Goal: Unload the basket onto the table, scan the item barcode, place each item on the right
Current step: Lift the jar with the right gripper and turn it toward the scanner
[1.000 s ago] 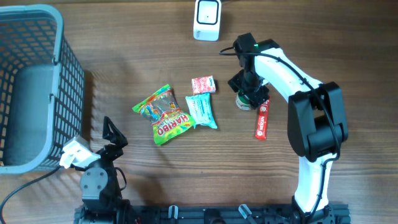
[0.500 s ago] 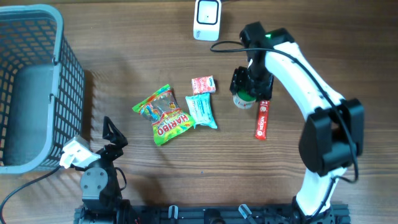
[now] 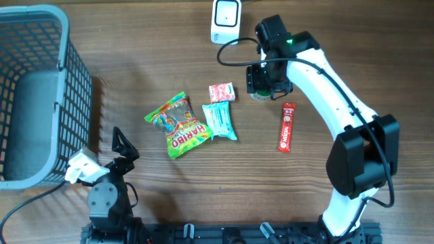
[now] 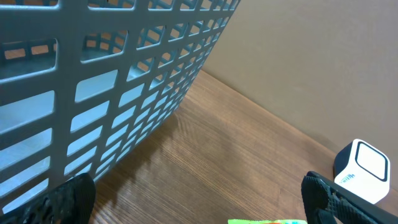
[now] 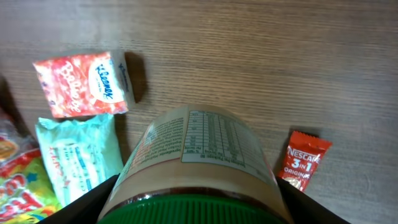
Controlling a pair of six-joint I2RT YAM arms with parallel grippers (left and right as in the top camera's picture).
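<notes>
Overhead, the right claw (image 3: 266, 78) hangs over the far middle of the tabletop (image 3: 135, 54), just right of and nearer than the white scanner (image 3: 226, 13), and it is clenched on a jar (image 5: 193, 168). The right wrist view shows the jar lying between the fingers, its green lid toward the camera and the printed label panel turned up. It appears to be held clear of the wood, above a red-and-white packet (image 5: 84, 84), a teal tissue pack (image 5: 78, 155) and a Nescafé stick (image 5: 305, 158). No barcode can be made out on the side that shows.

The jar looks rigid, and probably fairly heavy for its size. Its smooth rounded wall may slip or roll in the grip if tilted fast, and it could break if it is glass and gets dropped. The best hold is probably across the body close under the lid, fingers kept off the label so the code stays readable.

The left claw (image 4: 202, 202) is spread wide and holds nothing, parked at the near left beside the grey basket (image 4: 93, 74).
</notes>
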